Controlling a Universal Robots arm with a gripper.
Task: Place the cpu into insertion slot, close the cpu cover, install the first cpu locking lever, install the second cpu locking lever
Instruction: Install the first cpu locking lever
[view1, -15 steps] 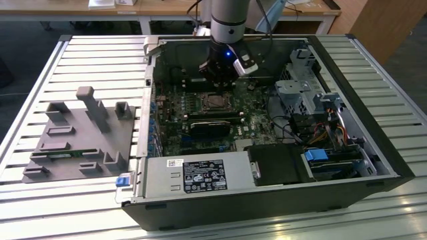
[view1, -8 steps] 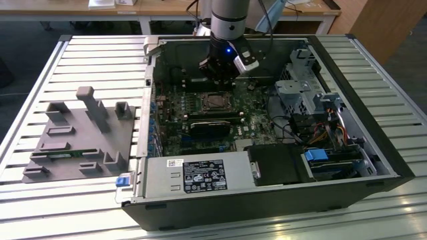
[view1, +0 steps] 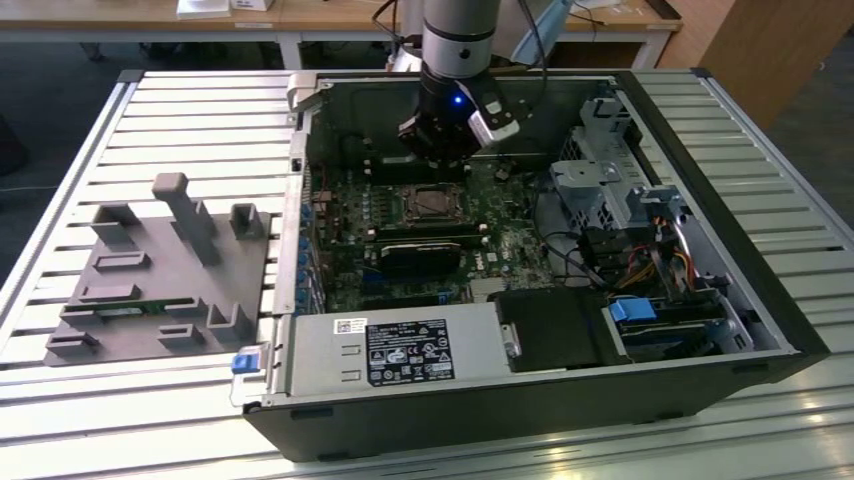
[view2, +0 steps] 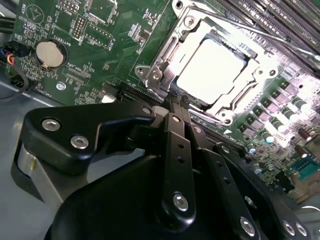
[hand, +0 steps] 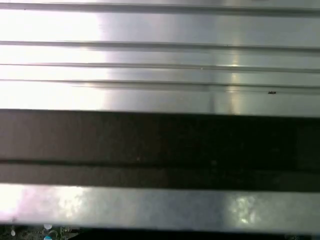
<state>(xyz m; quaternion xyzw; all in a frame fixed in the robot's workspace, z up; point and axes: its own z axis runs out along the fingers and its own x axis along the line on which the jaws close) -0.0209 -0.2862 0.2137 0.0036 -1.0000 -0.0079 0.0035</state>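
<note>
Cpu (view2: 212, 70) seated in slot (view1: 433, 203); cover (view2: 172, 55) down around it, pale face showing through the cut-out. Fingers (view2: 176, 102) together, empty, tips just at the cover's edge. In exterior view, gripper (view1: 441, 150) hangs at slot's 12 o'clock inside open case (view1: 694, 120). Case lies on slatted surface (view1: 200, 110); grey fixture (view1: 160, 270) at 9 o'clock.

I see the green circuit board (view2: 100, 45) carrying a pale silver cpu (view2: 210, 70) inside a silvery cpu cover (view2: 165, 60). My gripper (view2: 175, 107) is black; the ribbed table (view1: 200, 110) reads pale grey.
</note>
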